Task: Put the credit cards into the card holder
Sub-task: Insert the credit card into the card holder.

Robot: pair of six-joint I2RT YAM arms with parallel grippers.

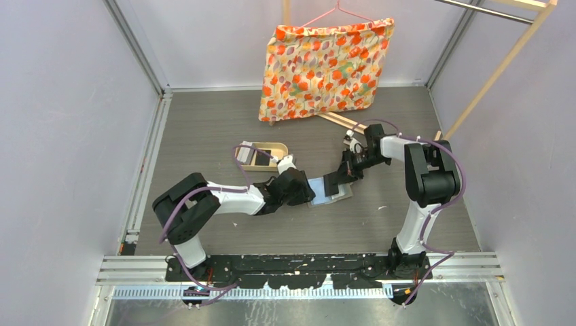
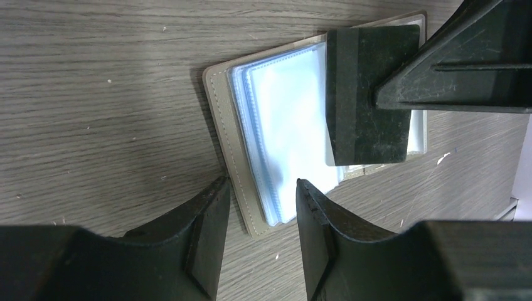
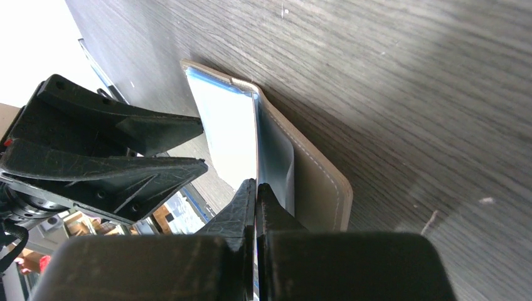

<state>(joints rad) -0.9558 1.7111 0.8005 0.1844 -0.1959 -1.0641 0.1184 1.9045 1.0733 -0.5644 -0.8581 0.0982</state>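
On my feed the flat grey-tan folding card holder, with pale blue clear pockets, lies open on the grey wood-grain table, at mid-table between both arms. My left gripper has its black jaws apart, straddling the holder's near corner; I cannot tell whether either finger touches it. My right gripper is pinched closed, its tips down at the clear pocket leaves from the opposite side, and I cannot tell if anything is nipped between them. Beyond the left arm, a small black card sits in the tan oval wooden tray
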